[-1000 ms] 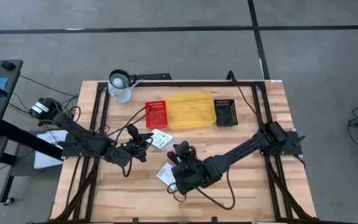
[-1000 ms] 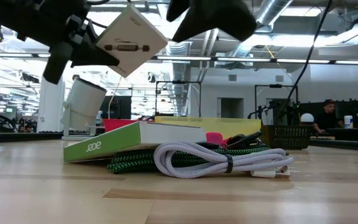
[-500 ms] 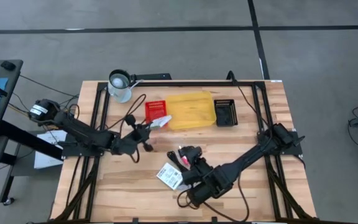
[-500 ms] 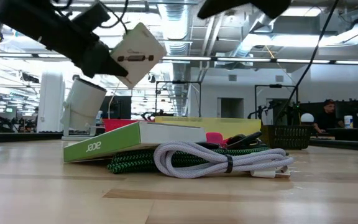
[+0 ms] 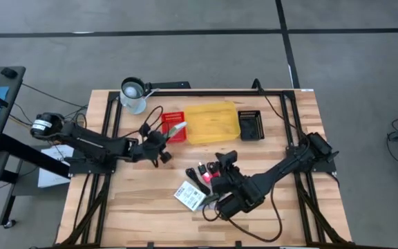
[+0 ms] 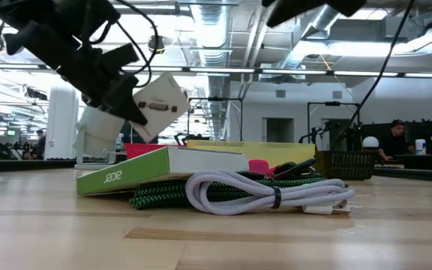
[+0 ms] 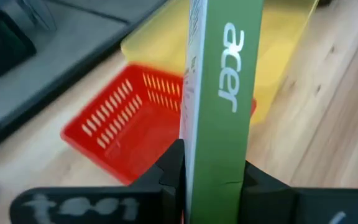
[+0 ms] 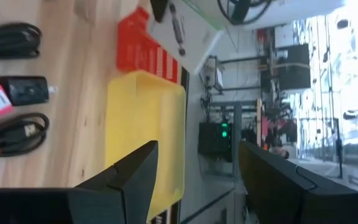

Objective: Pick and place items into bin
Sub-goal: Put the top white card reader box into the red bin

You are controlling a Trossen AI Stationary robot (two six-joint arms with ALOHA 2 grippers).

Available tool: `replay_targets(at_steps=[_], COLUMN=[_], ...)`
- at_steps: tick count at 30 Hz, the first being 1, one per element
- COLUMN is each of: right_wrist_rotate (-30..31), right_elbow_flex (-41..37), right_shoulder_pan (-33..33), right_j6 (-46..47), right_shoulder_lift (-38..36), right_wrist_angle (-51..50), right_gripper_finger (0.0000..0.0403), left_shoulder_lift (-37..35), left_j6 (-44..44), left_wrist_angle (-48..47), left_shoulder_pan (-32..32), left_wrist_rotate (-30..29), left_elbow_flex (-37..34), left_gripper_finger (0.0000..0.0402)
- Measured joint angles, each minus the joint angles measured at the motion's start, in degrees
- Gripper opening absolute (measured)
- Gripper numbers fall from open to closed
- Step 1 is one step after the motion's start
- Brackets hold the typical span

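My left gripper [image 5: 166, 136] is shut on a flat white box with a green "acer" side [image 7: 229, 93]. It holds the box in the air over the near edge of the red basket [image 5: 173, 122]. A second such box [image 5: 188, 196] lies flat on the table, with a green-black cord [image 6: 163, 197] and a white braided cord [image 6: 268, 196] in front of it in the low view. Red-pink pieces [image 5: 206, 174] and black cords [image 8: 14, 134] lie beside it. My right gripper [image 5: 224, 163] hovers open above these, with nothing between its fingers. My left gripper pinches the box between its two fingers, one on each broad face [image 7: 193, 165], near one end. The narrow green side faces the wrist camera. The fingers come from the table's left, slanting down. The box juts out past the fingertips [image 6: 130, 101], tilted and lifted clear.
A yellow bin [image 5: 211, 122] stands behind the pile, the red basket on its left and a black basket [image 5: 250, 124] on its right. A white cup [image 5: 134, 95] sits at the far left. Bare wood lies along the near edge.
My left gripper has carried the box from above the table's middle toward the far edge and the red basket. It rolled its wrist, so the box turned about. My right gripper has risen and moved toward the table's right, uncovering the pile and the second box.
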Motion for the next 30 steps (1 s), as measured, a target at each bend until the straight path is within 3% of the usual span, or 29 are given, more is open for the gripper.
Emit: replay_targets(at_steps=[5,12,15,21,30], right_wrist_rotate=[-1.1,-4.7,-5.0,-7.7,-12.1], right_elbow_flex=[-0.1,-0.1,-0.1,-0.1,-0.1], right_shoulder_pan=[-1.2,-2.7,-2.7,-2.6,-2.5], right_j6=[3.3,4.3,4.3,8.1,12.1], right_shoulder_lift=[0.1,0.1,0.2,0.2,0.2], right_wrist_angle=[-4.7,-6.0,-6.4,-11.6,-13.7], right_gripper_finger=[0.0216,0.0216,0.0216,0.0216,0.0216], left_shoulder_lift=[-0.1,0.0,0.1,0.1,0.1], left_j6=[-3.7,-3.9,-3.8,5.6,24.4], left_wrist_angle=[-14.1,-32.5,-39.9,-49.1,-56.0], left_shoulder_pan=[2.1,2.6,3.8,7.2,14.8], left_wrist_rotate=[2.4,1.5,4.2,13.1,19.1], left_elbow_flex=[6.1,19.6,25.3,32.9,35.5], left_gripper_finger=[0.0036,0.0036,0.0036,0.0036,0.0036])
